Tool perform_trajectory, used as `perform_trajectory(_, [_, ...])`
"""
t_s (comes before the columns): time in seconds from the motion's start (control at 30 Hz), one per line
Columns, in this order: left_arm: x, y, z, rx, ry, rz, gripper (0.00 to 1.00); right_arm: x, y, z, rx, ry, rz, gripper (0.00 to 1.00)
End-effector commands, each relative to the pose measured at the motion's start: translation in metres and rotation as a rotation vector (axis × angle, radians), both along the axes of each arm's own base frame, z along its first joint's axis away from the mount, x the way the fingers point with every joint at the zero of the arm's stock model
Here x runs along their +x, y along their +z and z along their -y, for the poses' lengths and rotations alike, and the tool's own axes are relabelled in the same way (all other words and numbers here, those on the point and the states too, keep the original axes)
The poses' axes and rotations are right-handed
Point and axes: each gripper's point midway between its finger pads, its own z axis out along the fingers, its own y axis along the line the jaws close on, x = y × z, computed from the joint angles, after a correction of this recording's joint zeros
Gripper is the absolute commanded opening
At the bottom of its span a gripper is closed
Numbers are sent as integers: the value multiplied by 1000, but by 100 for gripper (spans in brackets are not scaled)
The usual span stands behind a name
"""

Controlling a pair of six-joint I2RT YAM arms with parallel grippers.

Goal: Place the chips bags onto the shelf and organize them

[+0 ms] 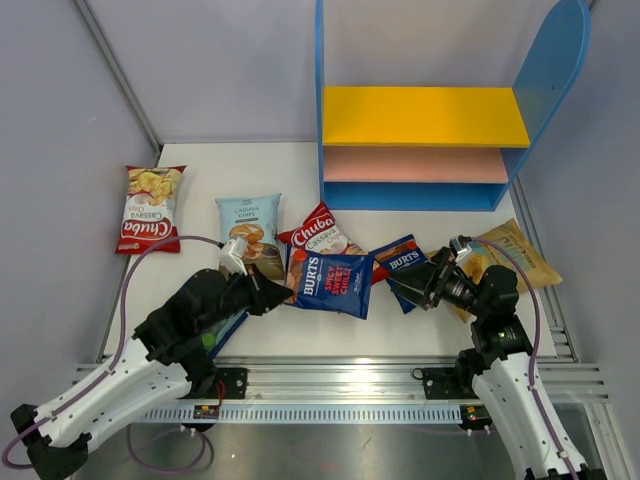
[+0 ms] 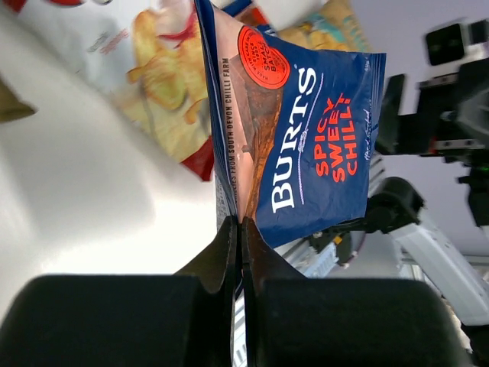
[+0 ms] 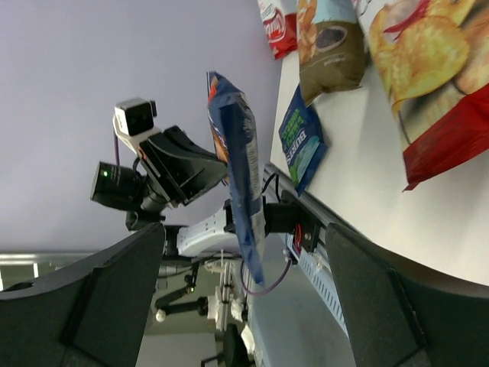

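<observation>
Pinched shut on the left edge of a glossy dark blue Burts chips bag (image 1: 333, 284), the left gripper (image 1: 284, 291) holds it upright in the air at near centre, probably offering it across, its arm reaching low to the right. The right gripper (image 1: 402, 284) faces the bag with jaws spread wide and elbow bent; the blue-sided wooden shelf (image 1: 425, 118) stands far right with no bag on it yet

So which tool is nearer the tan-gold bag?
Right. The right tool hangs just left of the tan-gold bag; the left tool, farther left, grips a Burts bag.
</observation>
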Motion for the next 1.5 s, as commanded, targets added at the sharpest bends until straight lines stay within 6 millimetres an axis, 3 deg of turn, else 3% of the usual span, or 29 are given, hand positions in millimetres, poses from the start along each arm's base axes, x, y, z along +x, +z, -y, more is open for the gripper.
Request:
perform_trajectory(0.0, [-1,64,23,-163,-91,128,0,-11,30,-14,41,113,142,93])
perform_trajectory(0.23, [-4,85,34,-222,-140,155,0,-19,38,-45,15,232,192,87])
perform_trajectory(0.43, [-6,88,41,-225,-162,151,0,-28,48,-71,18,321,237,76])
perform_trajectory(0.6, [-11,90,45,-226,-200,149,0,-17,50,-79,0,285,261,65])
perform_trajectory(0.97, [-8,96,34,-200,-156,179,2,-16,61,-80,14,275,306,25])
perform_trajectory(1.0, [-7,90,30,-167,-138,161,8,-16,61,-79,12,270,313,24])
perform_trajectory(1.03, [-1,90,25,-147,-95,169,25,-15,62,-78,10,261,313,23])
perform_trajectory(1.07, [2,88,20,-119,-72,172,32,-15,61,-77,2,254,314,16])
perform_trajectory(1.13, [11,86,5,-53,11,166,43,-11,62,-76,-6,227,317,15])
perform_trajectory(1.17, [14,85,-2,-24,42,166,57,-11,61,-75,-10,222,314,15])
perform_trajectory(1.27, [20,73,-44,155,195,122,75,1,64,-75,-39,179,328,15])
perform_trajectory(1.3, [23,83,-55,175,237,135,77,5,65,-75,-51,163,331,15])
perform_trajectory(1.33, [27,85,-70,215,302,147,78,13,77,-74,-57,131,355,15])
perform_trajectory(1.37, [24,80,-83,271,322,138,79,21,75,-73,-83,118,353,15])
perform_trajectory(1.43, [22,91,-101,287,378,169,80,39,92,-66,-90,64,383,13])
perform_trajectory(1.47, [19,90,-109,312,383,175,80,49,91,-65,-103,50,368,12])
